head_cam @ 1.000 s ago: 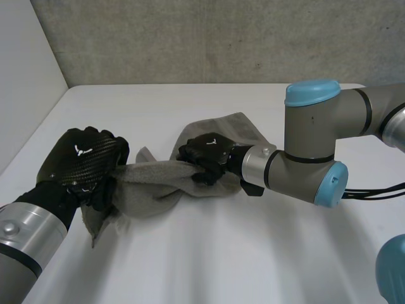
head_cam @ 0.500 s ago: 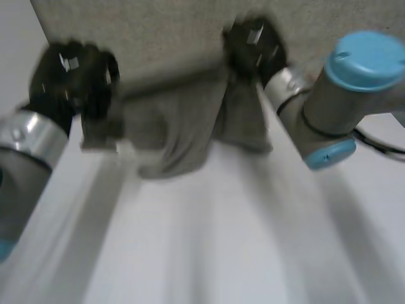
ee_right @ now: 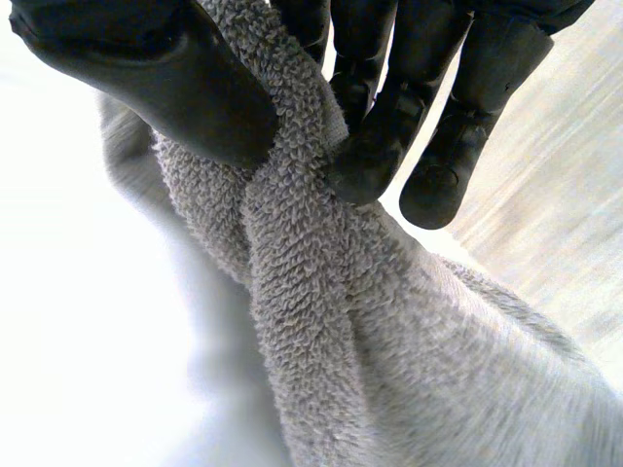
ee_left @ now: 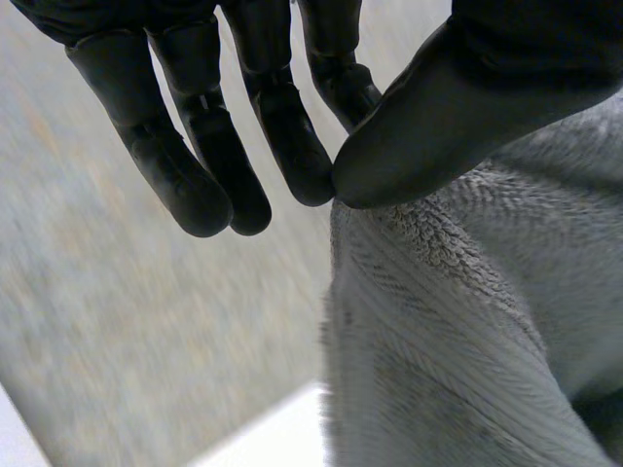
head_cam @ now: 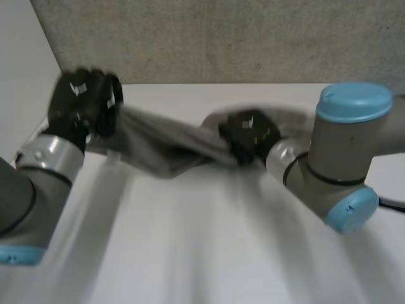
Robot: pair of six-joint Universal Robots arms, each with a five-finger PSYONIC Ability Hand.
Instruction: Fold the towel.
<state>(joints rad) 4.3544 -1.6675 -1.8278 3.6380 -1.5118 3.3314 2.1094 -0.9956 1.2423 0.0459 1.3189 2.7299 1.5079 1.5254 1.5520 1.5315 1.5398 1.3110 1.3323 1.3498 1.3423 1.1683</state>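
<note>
**Towel brought back down, strung between both hands**

Both hands have dropped from the high lift of half a second ago. The right hand [head_cam: 250, 136] has come down low over the middle of the worktop [head_cam: 209, 247], and the left hand [head_cam: 85, 101] sits higher, out by the far left corner. The towel [head_cam: 158, 149] runs between them as a sagging grey band. I cannot tell whether its lowest fold touches the worktop.

In the left wrist view, the thumb presses against the fingers [ee_left: 292, 165] with the towel's edge pinched at the very tips. In the right wrist view, thumb and fingers are clamped on a bunched ridge of terry, with the cloth gathered into a rope where they hold it.

The left pinch looks the weaker of the two. It holds only a sliver of edge, so any tug from the right arm or from the cloth's swinging weight could pull it free and drop that end.

The right hand's grasp looks firm, but it appears to be on a gathered ridge, not a clean corner. If the towel is laid down this way it is likely to land twisted and narrow, and the fold would come out uneven.
</note>
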